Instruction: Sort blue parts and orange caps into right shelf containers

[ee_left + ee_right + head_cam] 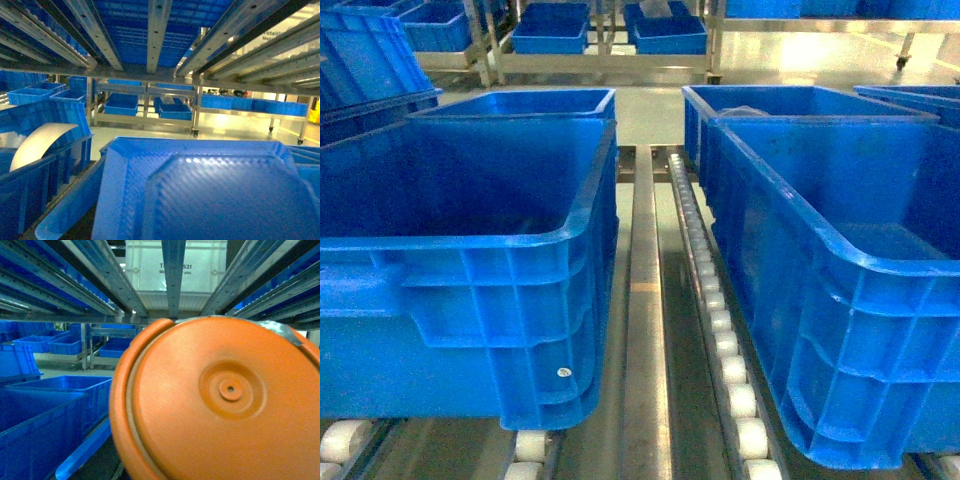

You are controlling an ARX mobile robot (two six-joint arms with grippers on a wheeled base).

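Filling most of the right wrist view, an orange cap [220,400] sits right against the lens: a flat round disc with a small raised ring and a pinhole at its centre, and a second orange edge showing behind its left rim. The right claw's fingers are hidden behind it, most likely gripping the cap, but how far they are open cannot be told. In the left wrist view a blue part [210,195] with an angled, faceted top fills the near lower frame; the left claw itself is not seen there, and its opening cannot be told either. Neither claw appears in the head view.

From the head camera, two large blue crates stand nearest: the left crate [470,300] and the right crate [840,330], both open-topped with thick rolled rims and ribbed walls. Between them runs a narrow metal rail [642,330] and a line of white rollers [715,320], leaving a slim gap. Behind each stands another crate, the far left crate [520,103] and the far right crate [770,100]; something pale lies in the far right one. Beyond, across bare floor, a metal rack [610,45] holds more blue bins. Overhead in both wrist views, shelf rails [157,30] run close above.
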